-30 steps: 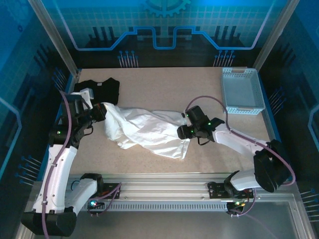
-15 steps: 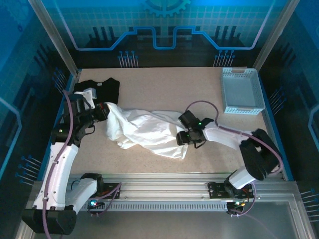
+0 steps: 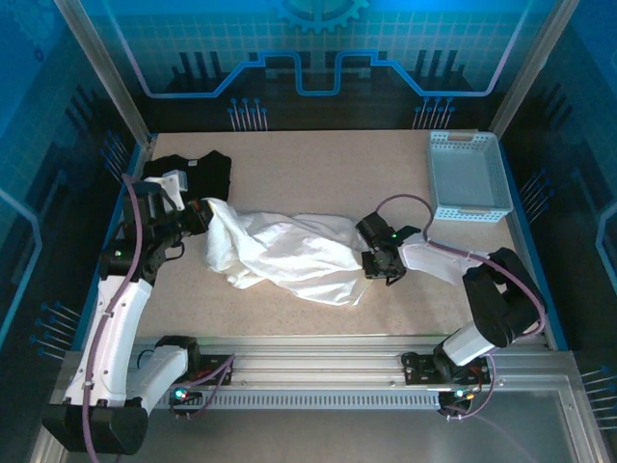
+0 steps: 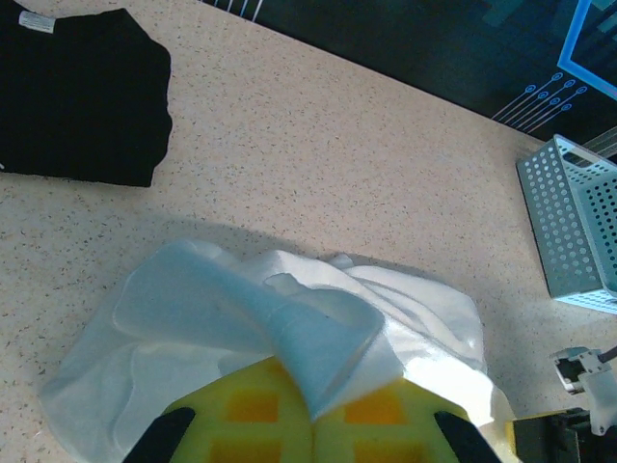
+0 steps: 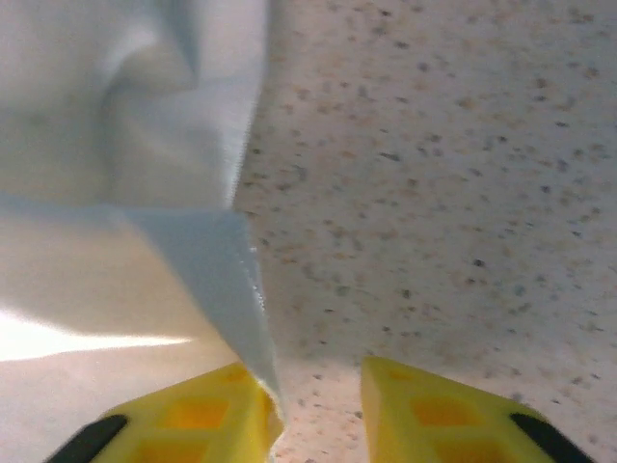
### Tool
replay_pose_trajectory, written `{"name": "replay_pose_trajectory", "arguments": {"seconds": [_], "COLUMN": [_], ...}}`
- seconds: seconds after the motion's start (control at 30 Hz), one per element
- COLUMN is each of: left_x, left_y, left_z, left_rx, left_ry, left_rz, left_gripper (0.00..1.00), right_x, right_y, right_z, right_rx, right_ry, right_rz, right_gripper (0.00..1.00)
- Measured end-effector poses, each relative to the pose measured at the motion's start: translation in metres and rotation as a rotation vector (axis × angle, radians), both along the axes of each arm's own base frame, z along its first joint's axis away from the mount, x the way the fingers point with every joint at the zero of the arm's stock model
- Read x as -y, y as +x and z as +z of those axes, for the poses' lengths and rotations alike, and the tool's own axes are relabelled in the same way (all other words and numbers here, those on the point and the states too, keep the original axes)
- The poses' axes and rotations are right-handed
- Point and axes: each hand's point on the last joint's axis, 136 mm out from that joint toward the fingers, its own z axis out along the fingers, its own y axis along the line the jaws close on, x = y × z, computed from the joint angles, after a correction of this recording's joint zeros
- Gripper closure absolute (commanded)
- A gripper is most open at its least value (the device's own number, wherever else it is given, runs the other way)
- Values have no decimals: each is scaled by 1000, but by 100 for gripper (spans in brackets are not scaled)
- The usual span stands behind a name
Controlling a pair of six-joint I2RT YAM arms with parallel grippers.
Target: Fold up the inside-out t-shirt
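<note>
The inside-out t-shirt is white and lies crumpled across the middle of the table, stretched from left to right. My left gripper is at its left end. In the left wrist view this left gripper is shut, with a fold of the white t-shirt pinched between the yellow fingers. My right gripper sits low at the shirt's right edge. In the right wrist view the right gripper has a gap with bare table between its fingers. The t-shirt's hem lies against the left finger.
A folded black t-shirt lies at the back left, also seen in the left wrist view. A pale blue perforated basket stands at the back right. Bare speckled tabletop lies behind the white shirt.
The right gripper has shifted a little to the right along the shirt's right edge and its jaws have narrowed. The left gripper has kept its hold and place.
</note>
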Motion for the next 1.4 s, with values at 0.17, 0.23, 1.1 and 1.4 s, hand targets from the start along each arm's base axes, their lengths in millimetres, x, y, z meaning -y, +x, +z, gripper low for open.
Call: {"name": "replay_pose_trajectory", "arguments": {"seconds": [0.17,0.23,1.1,1.4], "left_x": [0,0,1,-24], "left_y": [0,0,1,28], "left_z": [-1,-2,-3,156], "left_rx": [-3,-4,-13,236], "left_ry": [0,0,-15,-120], "left_rz": [0,0,0,123], "left_gripper": [100,100,100,100], "right_x": [5,0,-21,32], "right_y": [-1,-3,15,74], "right_z": [7,10,83,383], "right_rx": [15,19,248,941], "right_ry": [19,51,362,655], "right_rz": [-9,-3,48,94], "right_gripper": [79,77,100,100]}}
